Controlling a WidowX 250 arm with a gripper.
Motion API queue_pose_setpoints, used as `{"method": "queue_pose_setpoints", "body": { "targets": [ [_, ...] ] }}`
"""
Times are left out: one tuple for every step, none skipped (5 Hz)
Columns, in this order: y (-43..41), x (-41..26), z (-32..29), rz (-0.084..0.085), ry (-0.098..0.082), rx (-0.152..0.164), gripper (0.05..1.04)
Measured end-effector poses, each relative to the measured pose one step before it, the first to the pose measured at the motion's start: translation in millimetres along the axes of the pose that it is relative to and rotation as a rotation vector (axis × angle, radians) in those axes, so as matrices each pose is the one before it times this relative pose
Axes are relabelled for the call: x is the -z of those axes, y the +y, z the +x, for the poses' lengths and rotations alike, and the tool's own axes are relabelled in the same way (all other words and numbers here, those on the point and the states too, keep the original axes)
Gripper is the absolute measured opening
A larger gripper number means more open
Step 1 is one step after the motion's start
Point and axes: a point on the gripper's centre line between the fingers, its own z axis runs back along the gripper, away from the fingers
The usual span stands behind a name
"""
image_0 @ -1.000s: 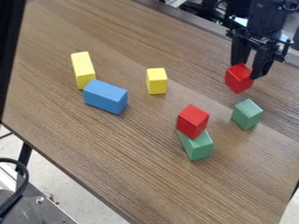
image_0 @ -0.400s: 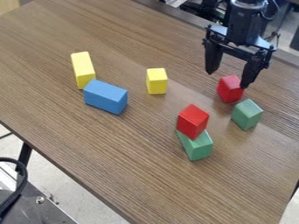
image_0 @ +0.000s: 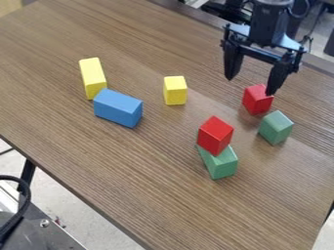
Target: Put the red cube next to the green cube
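Camera view: red cube [image_0: 256, 102] on table [image_0: 130, 180], green cube [image_0: 275, 129] just beside it at 5 o'clock; can't tell if they touch. Likely set there to meet the goal. Gripper [image_0: 250, 86] above, fingers spread wide, presumably to clear the cube on lift. Upper red block [image_0: 215, 135] rests on lower green block [image_0: 222, 164], green cube's 8 o'clock. Count: 2 red, 2 green, 2 yellow blocks [image_0: 175, 91], 1 blue block [image_0: 117, 108].

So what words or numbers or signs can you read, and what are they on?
None: no words, numbers or signs can be read. The red cube by the gripper, the green cube beside it and the blue block show plain sides; the table shows just wood grain.
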Motion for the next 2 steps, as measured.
{"method": "queue_pose_setpoints", "body": {
  "targets": [
    [-1.61, -21.08, -14.22, 0.0590, -0.0150, 0.0378, 0.999],
    [-10.69, -8.22, -25.58, 0.0274, 0.0188, -0.0100, 0.999]
  ]
}}
